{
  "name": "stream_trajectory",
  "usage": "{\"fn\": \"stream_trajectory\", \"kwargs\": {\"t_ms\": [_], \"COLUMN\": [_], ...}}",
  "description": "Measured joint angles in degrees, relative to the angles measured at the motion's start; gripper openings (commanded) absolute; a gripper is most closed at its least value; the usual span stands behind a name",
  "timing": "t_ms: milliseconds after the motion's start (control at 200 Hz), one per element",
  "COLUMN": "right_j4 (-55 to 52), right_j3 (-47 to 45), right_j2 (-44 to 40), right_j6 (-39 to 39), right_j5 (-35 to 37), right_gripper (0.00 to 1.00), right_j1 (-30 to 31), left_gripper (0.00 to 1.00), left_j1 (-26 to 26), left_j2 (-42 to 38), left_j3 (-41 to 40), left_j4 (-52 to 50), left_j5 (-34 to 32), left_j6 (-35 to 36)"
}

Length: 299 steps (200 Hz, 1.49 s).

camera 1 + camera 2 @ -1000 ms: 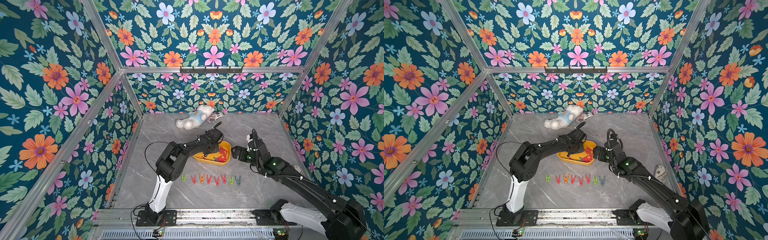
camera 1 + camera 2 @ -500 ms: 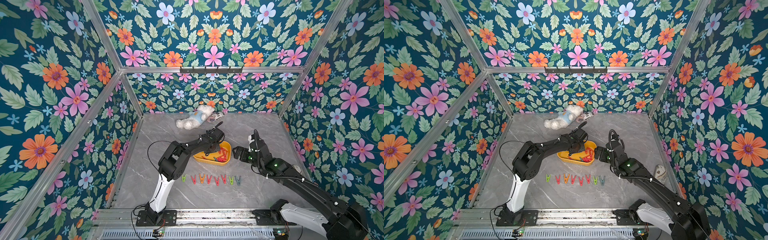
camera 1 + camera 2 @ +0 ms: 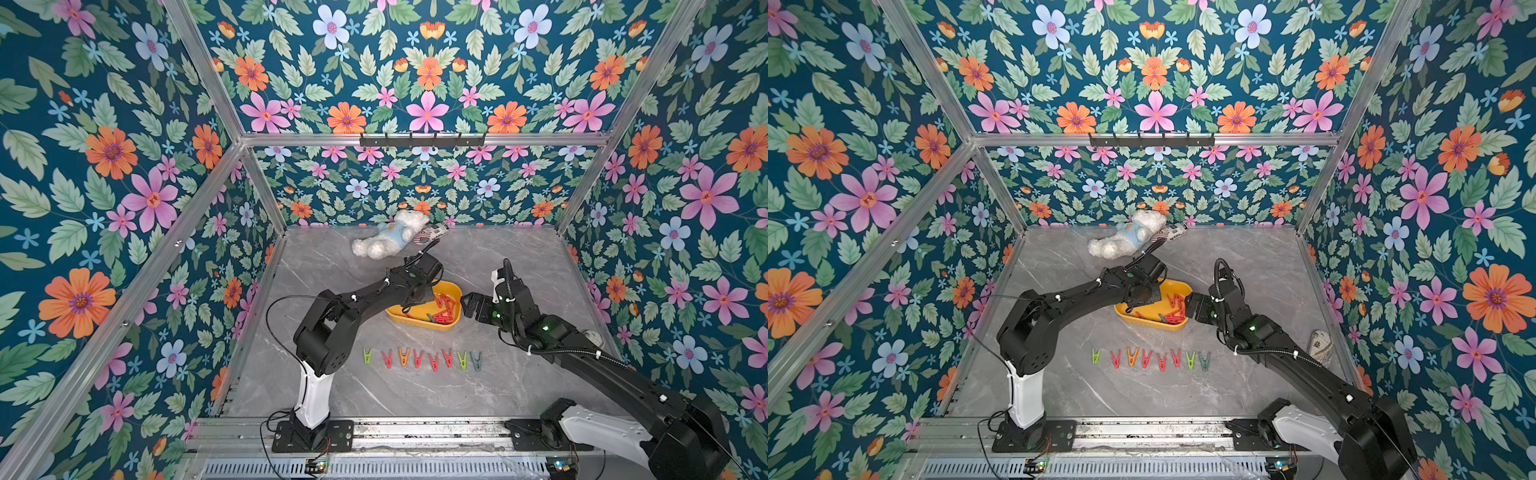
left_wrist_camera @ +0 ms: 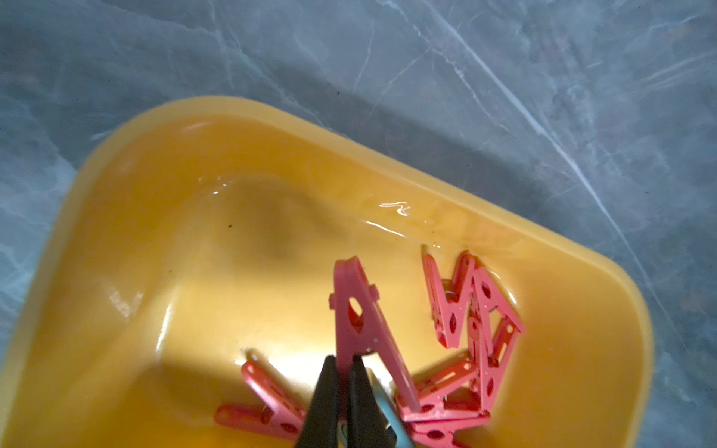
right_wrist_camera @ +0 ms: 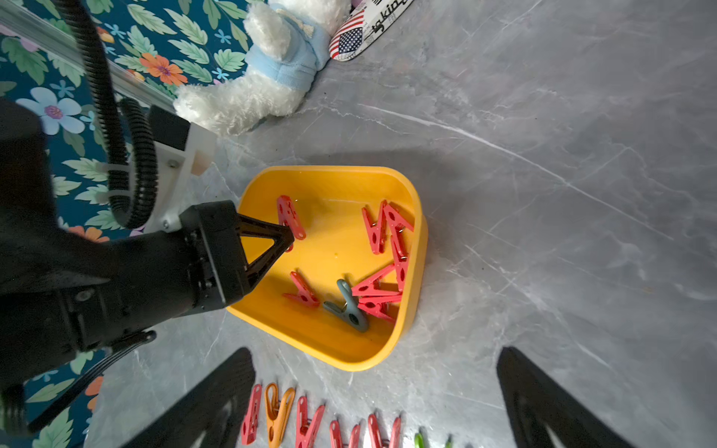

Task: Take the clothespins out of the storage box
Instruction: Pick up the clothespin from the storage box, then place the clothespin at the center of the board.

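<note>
- The left gripper (image 4: 343, 362) is clamped on one leg of a red clothespin (image 4: 361, 310) (inside the storage box (image 4: 271, 116)).
- The storage box sits mid-bench (image 3: 519, 266) and holds loose clothespins (image 5: 382, 271).
- The row of clothespins (image 3: 419, 358) lies toward the front edge.
- The right gripper (image 5: 374, 353) is spread wide beside the box.

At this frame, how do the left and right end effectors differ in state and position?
The left end effector is shut on a red clothespin; the right end effector stands wide open, holding nothing. The left end effector reaches inside the yellow storage box; the right end effector sits outside it, beside one end. Both are black and point toward the box.
</note>
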Motion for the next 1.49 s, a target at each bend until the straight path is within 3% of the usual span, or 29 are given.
{"fn": "stream_trajectory", "kwargs": {"t_ms": [510, 865, 1495], "right_j4": [8.4, 10.6, 10.2], "right_j3": [8.6, 13.1, 13.5], "right_j2": [14.8, 21.4, 21.9], "right_j6": [-0.2, -0.9, -1.0], "right_j5": [-4.0, -6.0, -7.0], "right_gripper": [0.99, 0.99, 0.99], "right_j1": [6.6, 8.1, 8.2], "left_gripper": [0.04, 0.05, 0.07], "left_j1": [2.8, 5.7, 6.4], "left_j2": [-21.4, -34.7, -39.3], "left_j3": [-17.9, -34.0, -50.3], "left_j4": [-4.5, -7.8, -6.9], "left_j5": [-7.6, -9.1, -4.3], "left_j6": [0.0, -0.6, -4.3]}}
